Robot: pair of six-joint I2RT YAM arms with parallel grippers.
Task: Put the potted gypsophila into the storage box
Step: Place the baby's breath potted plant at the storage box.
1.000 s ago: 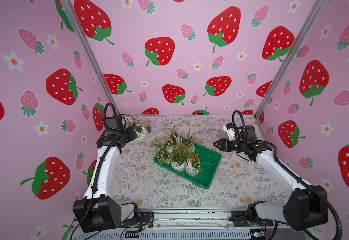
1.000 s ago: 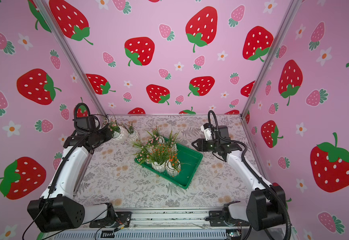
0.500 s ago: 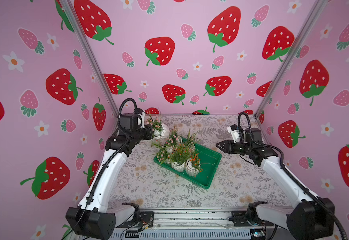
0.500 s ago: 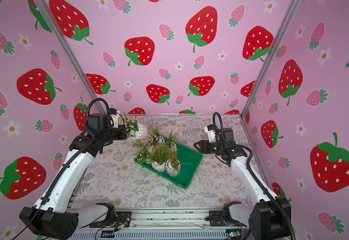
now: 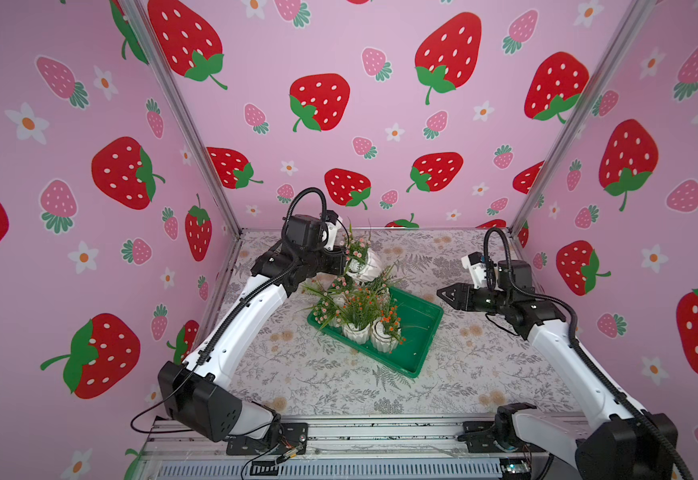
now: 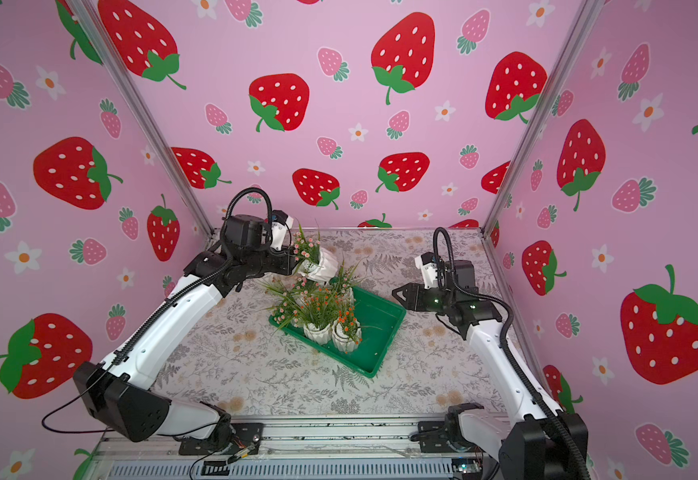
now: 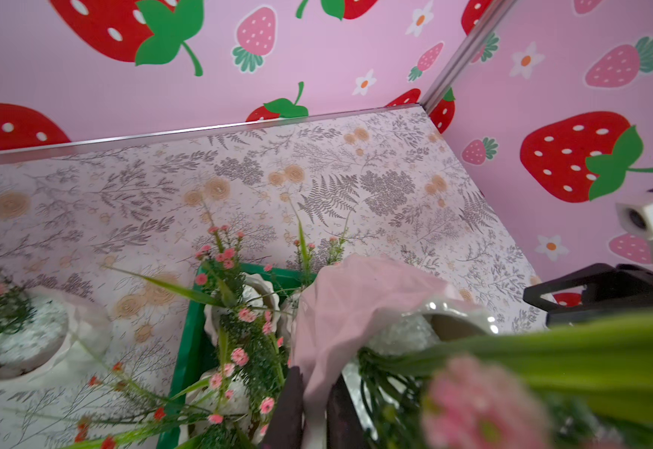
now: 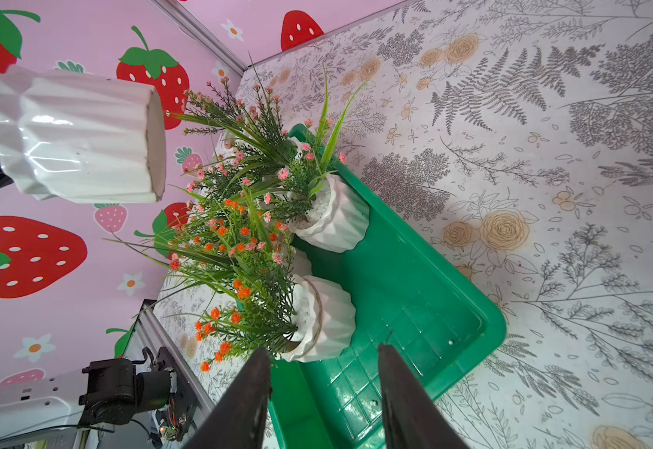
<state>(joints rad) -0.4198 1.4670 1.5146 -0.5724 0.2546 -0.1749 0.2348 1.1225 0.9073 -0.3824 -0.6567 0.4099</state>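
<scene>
Left gripper (image 5: 345, 266) clamps tilted pot (image 5: 367, 266); right wrist view shows its base (image 8: 156, 144).

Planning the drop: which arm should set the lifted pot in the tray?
Left. The left gripper is shut on the pot, tilted, aloft near the far corner of the tray; the right gripper hangs open and empty beside it.

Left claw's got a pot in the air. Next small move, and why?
Probably swing the pot over the bare part of the box and level it before lowering. The left claw holds it tilted above the box's far corner, where the other pots crowd; the floor nearer the open right claw is bare.
</scene>
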